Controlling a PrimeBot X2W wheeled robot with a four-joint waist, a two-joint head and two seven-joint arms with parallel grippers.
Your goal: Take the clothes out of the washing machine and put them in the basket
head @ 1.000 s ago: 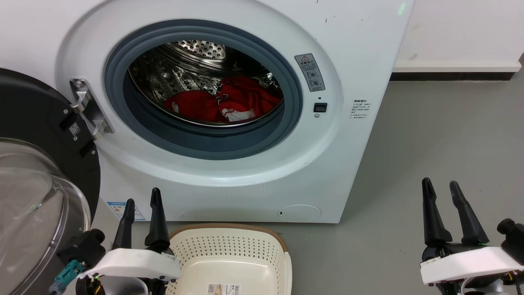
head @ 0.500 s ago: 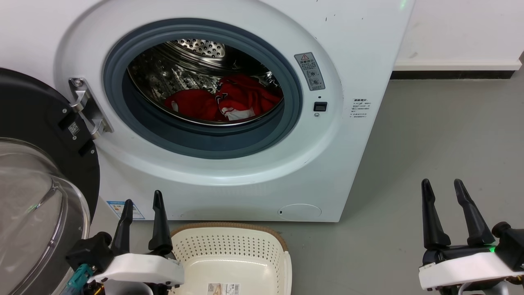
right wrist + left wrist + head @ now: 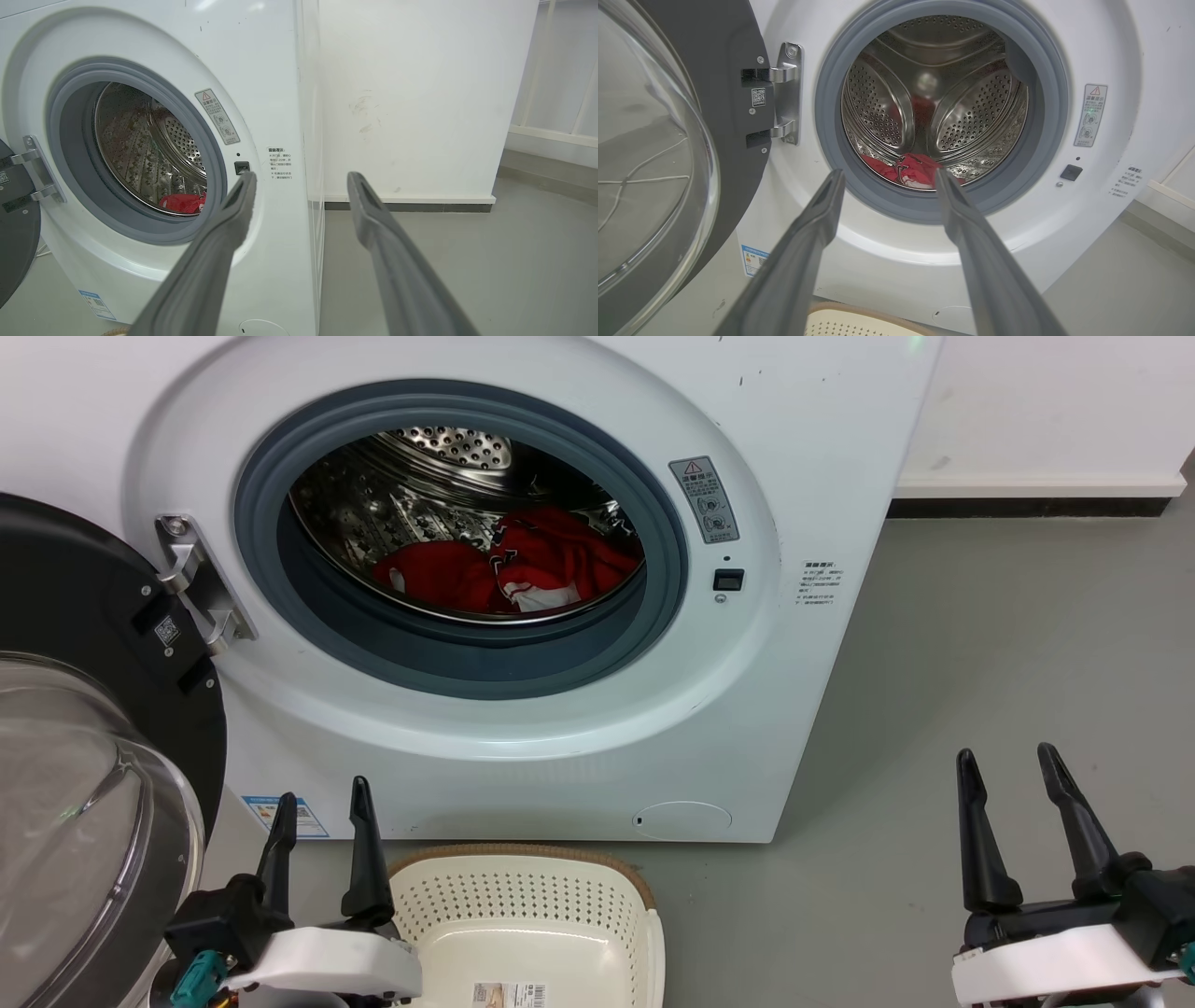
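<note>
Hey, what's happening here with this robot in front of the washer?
A two-armed robot faces a large white front-loading washing machine whose black-rimmed glass door is swung open. Two bright red fabric garments lie in its steel drum, untouched. A low cream perforated plastic basket sits on the floor below the opening; the part in view holds no clothes. The left gripper and right gripper both hover open and empty, short of the machine, so unloading has not begun.

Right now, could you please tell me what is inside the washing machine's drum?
Red clothes lie heaped on the drum floor, with a white patch showing. Whatever lies beneath them is covered.
</note>
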